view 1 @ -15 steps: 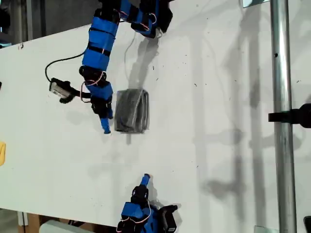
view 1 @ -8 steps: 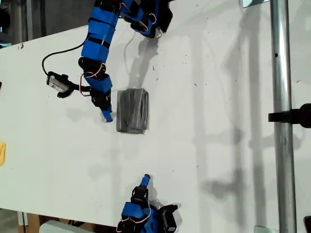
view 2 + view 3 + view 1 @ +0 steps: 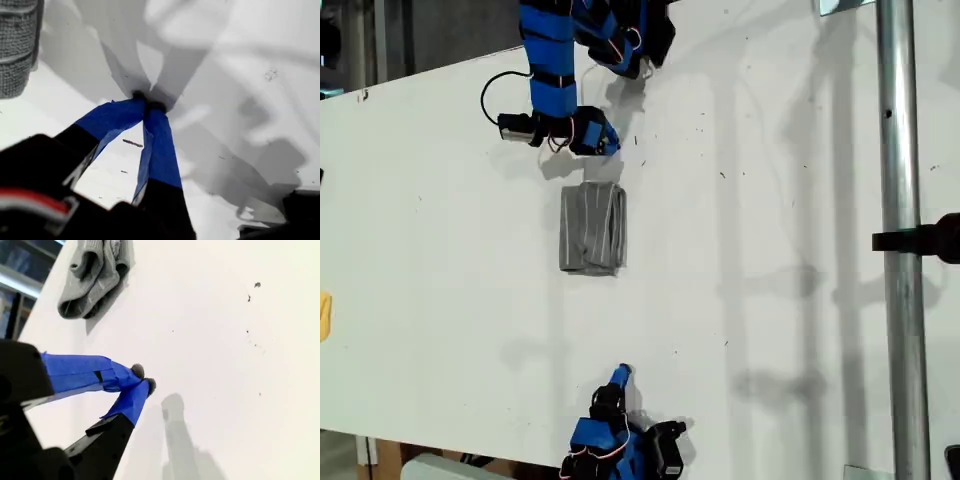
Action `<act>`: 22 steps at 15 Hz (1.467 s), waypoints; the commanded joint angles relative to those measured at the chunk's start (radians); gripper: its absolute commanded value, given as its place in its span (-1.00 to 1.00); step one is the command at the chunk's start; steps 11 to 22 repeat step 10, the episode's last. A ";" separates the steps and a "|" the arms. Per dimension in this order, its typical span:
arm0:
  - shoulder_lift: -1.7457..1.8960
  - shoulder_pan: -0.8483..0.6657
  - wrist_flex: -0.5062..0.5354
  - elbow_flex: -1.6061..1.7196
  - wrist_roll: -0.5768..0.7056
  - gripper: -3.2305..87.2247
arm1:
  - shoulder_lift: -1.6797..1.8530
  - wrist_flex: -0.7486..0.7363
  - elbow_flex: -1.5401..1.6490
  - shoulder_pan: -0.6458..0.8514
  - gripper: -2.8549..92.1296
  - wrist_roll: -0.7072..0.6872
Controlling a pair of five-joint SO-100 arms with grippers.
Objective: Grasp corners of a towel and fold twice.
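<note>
Folded down to a narrow grey bundle with pale stripes, towel (image 3: 592,230) lying flat on the white tabletop (image 3: 770,250), long sides running up and down the exterior view. Layers stacked unevenly, a lengthwise crease showing down the middle. Corners tucked into the folds, none told apart with any certainty.

My first pincer (image 3: 605,140) just beyond the towel's upper short edge in the exterior view, near it but apart. Clenched on nothing: in the first wrist view, blue-taped fingers pressed tip to tip (image 3: 147,102) over bare tabletop, with only a slice of the towel (image 3: 17,45) at the frame's edge and broad arm shadows around.

My second pincer (image 3: 621,372) well away from the towel, past its lower short edge in the exterior view, with a wide stretch of bare tabletop between. Also clenched and empty: in the second wrist view, taped tips meeting (image 3: 144,379), aimed roughly toward the towel (image 3: 92,277), seen end-on from there with its rolled layers open like loops.

Off to the towel's right in the exterior view, well apart from it, an upright metal pole (image 3: 900,250) crossing the picture, with a black clamp (image 3: 920,240) fixed at about the towel's height.
</note>
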 commanded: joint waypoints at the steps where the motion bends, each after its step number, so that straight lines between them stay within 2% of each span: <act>1: 0.003 0.003 0.005 0.006 0.275 -0.99 | 0.316 0.037 0.146 0.000 -0.95 0.054; 3: 0.003 0.000 0.005 0.006 0.273 -0.99 | 0.940 0.132 0.362 -0.026 -0.95 0.046; 4: 0.003 0.000 0.005 0.006 0.273 -0.99 | 1.404 0.290 0.468 -0.044 -0.93 0.035; 7: 0.002 -0.002 0.008 0.006 0.255 -0.99 | 1.397 0.318 0.446 -0.046 -0.94 0.117; 8: 0.002 -0.002 0.008 0.006 0.256 -0.99 | 1.396 0.354 0.449 -0.081 -0.83 0.235; 9: 0.002 0.000 0.008 0.006 0.256 -0.99 | 1.397 0.356 0.451 -0.126 -0.81 0.232; 10: 0.002 0.000 0.008 0.006 0.256 -0.99 | 1.397 0.362 0.453 -0.163 -0.81 0.167; 22: 0.002 0.000 0.008 0.006 0.256 -0.99 | 1.397 0.362 0.453 -0.163 -0.81 0.167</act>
